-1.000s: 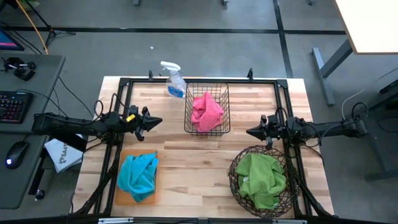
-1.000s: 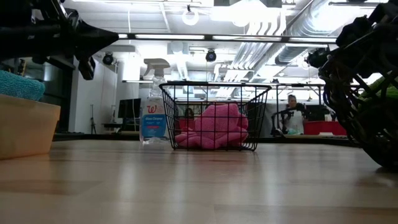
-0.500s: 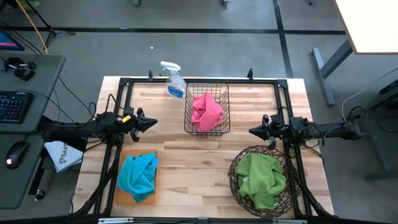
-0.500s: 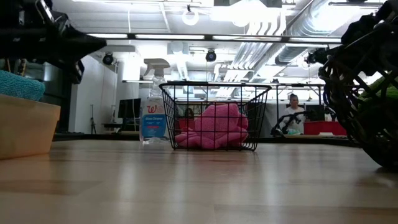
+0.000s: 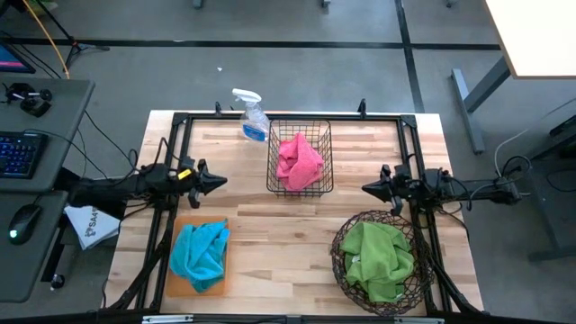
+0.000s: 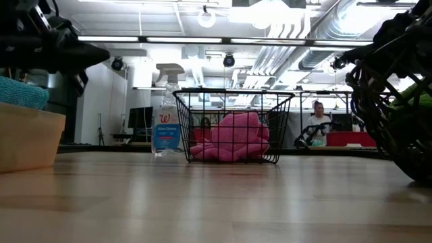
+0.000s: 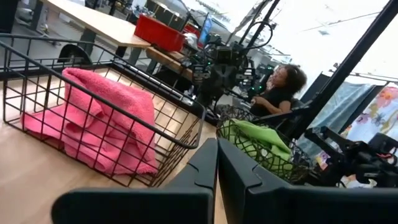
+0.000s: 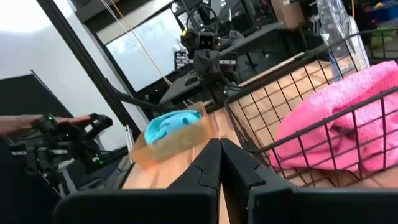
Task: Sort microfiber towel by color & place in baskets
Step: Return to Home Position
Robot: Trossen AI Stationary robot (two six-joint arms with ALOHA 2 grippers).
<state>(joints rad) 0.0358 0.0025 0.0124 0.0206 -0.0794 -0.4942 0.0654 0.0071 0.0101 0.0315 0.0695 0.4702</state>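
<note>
A pink towel (image 5: 299, 161) lies in the black wire basket (image 5: 273, 153) at the table's far middle. A blue towel (image 5: 200, 254) fills the orange tray (image 5: 175, 281) near the left front. A green towel (image 5: 378, 259) sits in the round twig basket (image 5: 342, 236) at the right front. My left gripper (image 5: 220, 182) hovers shut left of the wire basket, above the tray's far side. My right gripper (image 5: 365, 189) hovers shut right of the wire basket, over the twig basket's far rim. Both touch nothing.
A clear spray bottle (image 5: 251, 115) stands at the far edge, left of the wire basket. A black frame (image 5: 180, 119) runs round the table. Bare wood lies between the three receptacles in the table's middle (image 5: 279, 234). People sit in the room beyond the table.
My left gripper has drawn back toward the table's left edge, staying shut. My right gripper has pulled slightly toward the right edge. The towels and baskets have kept still.
</note>
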